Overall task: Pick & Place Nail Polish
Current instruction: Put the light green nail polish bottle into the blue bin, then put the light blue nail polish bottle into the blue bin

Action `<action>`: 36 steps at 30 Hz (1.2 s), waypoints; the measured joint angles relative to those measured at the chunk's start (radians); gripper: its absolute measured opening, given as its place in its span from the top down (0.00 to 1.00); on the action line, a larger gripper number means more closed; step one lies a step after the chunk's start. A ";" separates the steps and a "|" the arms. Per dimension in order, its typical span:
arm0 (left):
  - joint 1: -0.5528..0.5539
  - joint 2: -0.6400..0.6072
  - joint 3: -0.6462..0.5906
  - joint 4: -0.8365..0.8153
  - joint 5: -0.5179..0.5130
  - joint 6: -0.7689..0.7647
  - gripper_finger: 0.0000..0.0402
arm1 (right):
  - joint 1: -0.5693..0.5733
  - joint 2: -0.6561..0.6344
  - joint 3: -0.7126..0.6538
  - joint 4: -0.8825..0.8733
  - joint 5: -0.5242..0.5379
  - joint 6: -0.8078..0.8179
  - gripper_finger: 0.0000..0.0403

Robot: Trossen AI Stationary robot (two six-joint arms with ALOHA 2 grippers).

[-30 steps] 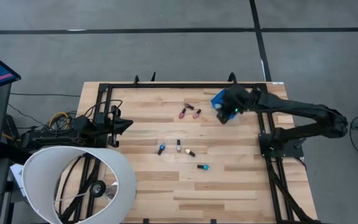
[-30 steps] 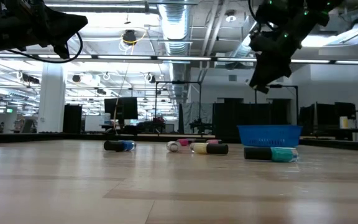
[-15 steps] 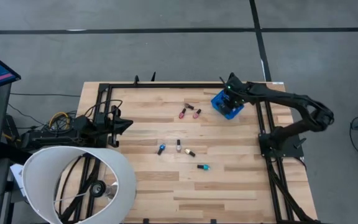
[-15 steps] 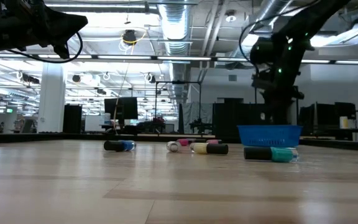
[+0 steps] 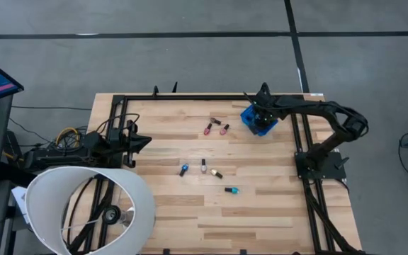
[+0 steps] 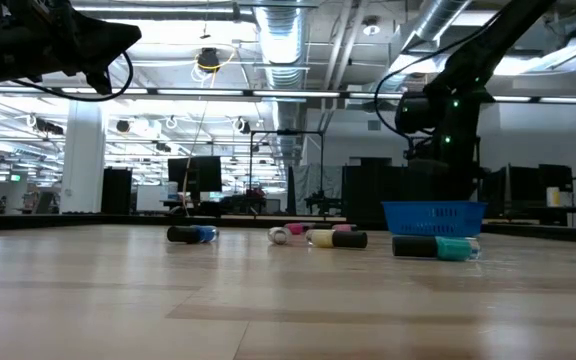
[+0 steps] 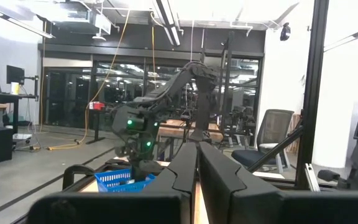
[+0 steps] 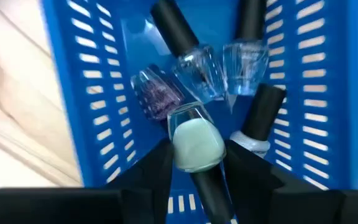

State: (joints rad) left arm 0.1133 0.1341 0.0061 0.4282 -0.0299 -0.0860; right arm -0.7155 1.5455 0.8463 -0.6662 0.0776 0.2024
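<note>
Hovering directly over the blue bin (image 5: 256,120) at the far right of the table (image 5: 190,212), the right gripper (image 8: 194,158) was seen clamped on a pale mint nail polish bottle (image 8: 196,145), its dark cap (image 8: 213,190) pointing back between the two fingers (image 8: 151,168). The placing step was judged to be in hand: the bottle was held above the bin's interior and had not yet been let go. For the next move, a short lowering and an opening of the jaws were judged to be called for, with care that the bottle should fall clear of those already lying below.

Inside the bin, at least four bottles could be made out in the right wrist view: a clear one with a dark cap (image 8: 188,59), a second clear one (image 8: 246,59), a purple glittery one (image 8: 157,93) and a white one with a dark cap (image 8: 260,121). They lay on their sides, crowded together and touching.

On the bare table, several bottles (image 5: 216,127) were left scattered near the middle, well apart from the bin, among them a teal one (image 5: 231,190) and a blue one (image 5: 183,170).

The left gripper (image 7: 197,171) was parked at the table's left edge, its fingers pressed together and holding nothing.
</note>
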 joint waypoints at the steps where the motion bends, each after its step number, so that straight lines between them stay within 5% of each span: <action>1: 0.000 0.000 0.000 0.000 0.000 0.000 0.97 | 0.000 0.011 0.000 0.000 0.000 0.000 0.70; 15: 0.000 0.000 0.000 0.000 0.000 0.000 0.97 | 0.000 0.045 0.038 -0.026 0.001 -0.041 0.53; 25: 0.000 0.000 0.000 0.000 0.000 0.000 0.97 | 0.013 -0.054 0.240 -0.144 -0.006 -0.086 0.46; 36: 0.000 0.000 0.000 0.000 0.000 0.000 0.97 | 0.359 -0.185 0.334 -0.173 -0.096 -0.132 0.48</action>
State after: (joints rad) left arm 0.1135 0.1341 0.0063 0.4282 -0.0299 -0.0862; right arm -0.3562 1.3602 1.1801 -0.8388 -0.0185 0.0700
